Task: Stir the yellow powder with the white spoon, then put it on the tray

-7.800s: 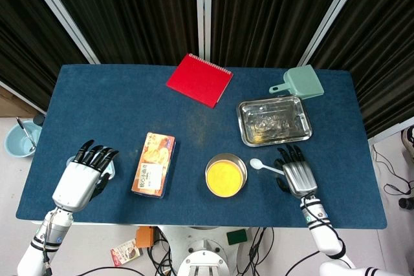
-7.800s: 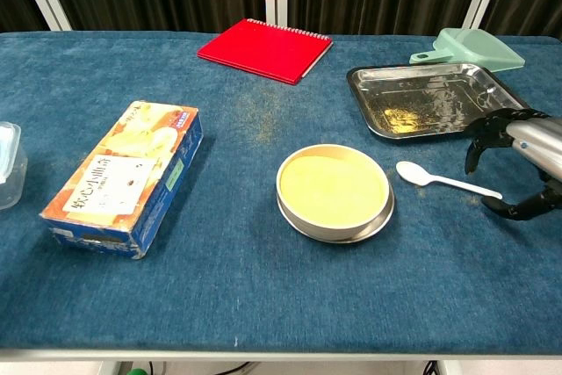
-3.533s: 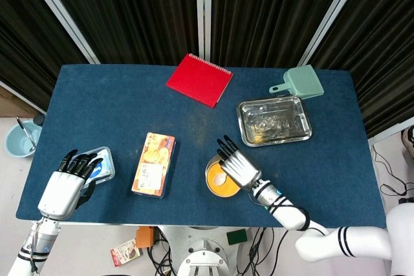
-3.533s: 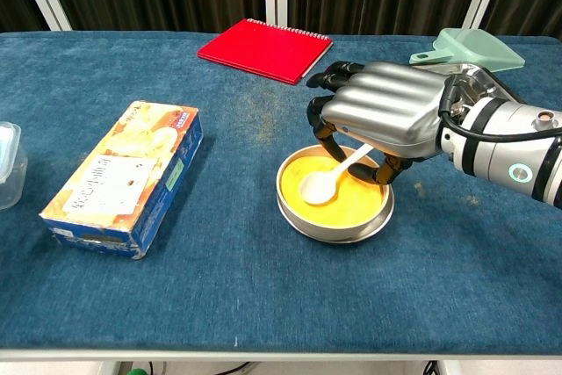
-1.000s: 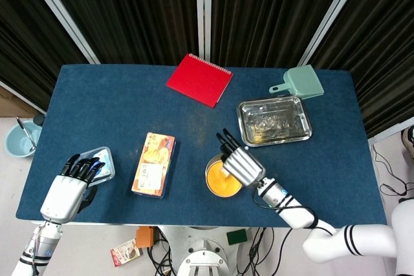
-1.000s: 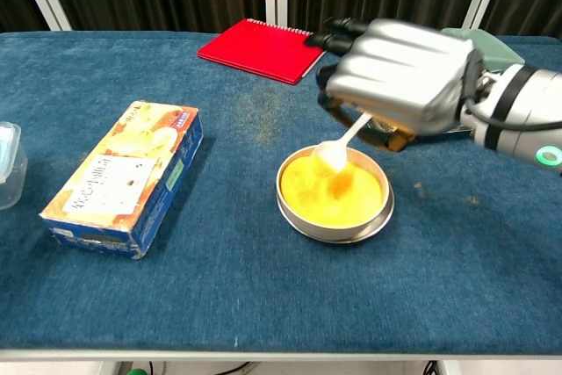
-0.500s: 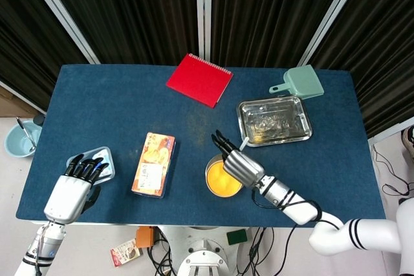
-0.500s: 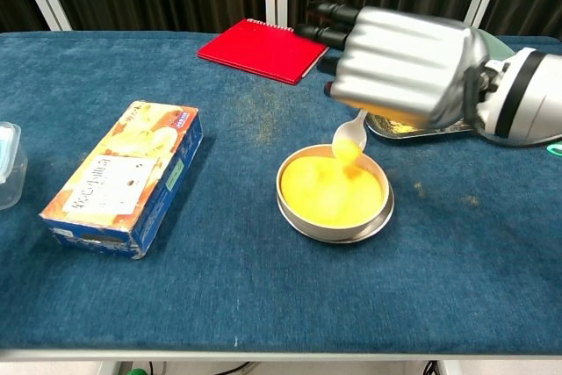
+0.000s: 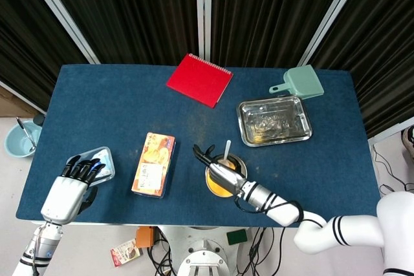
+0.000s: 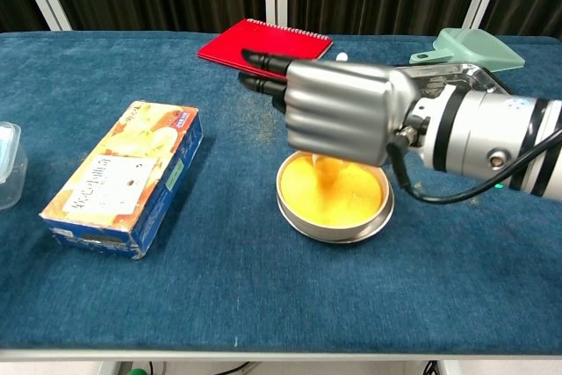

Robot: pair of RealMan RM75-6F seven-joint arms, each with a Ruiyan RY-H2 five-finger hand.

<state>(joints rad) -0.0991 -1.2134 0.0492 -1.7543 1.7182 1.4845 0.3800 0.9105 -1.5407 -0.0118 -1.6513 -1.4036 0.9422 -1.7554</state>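
— Where is the right hand at this moment?

— Directly over the round metal dish of yellow powder, palm turned sideways, its dark fingers reaching out toward the red spiral notebook. In the head view the same right hand sits above the dish of powder near the front edge of the blue-covered counter.

— And the white plastic spoon?

— The hand grips it. From above, the spoon's handle stands up out of the grasp, nearly upright, on the side of the hand that faces the rectangular steel tray. The bowl of the spoon is hidden under the hand; in the chest view a streak of deeper yellow shows in the powder right below the hand.

— So the spoon is not on the tray?

— No. The tray lies beyond the hand, mostly behind the wrist in the chest view, with a pale green plastic scoop just past it.

— The left hand?

— The left hand is well apart from the dish, with fingers loosely extended and holding nothing, fingertips over a small clear container. An orange and blue box lies between the two hands.
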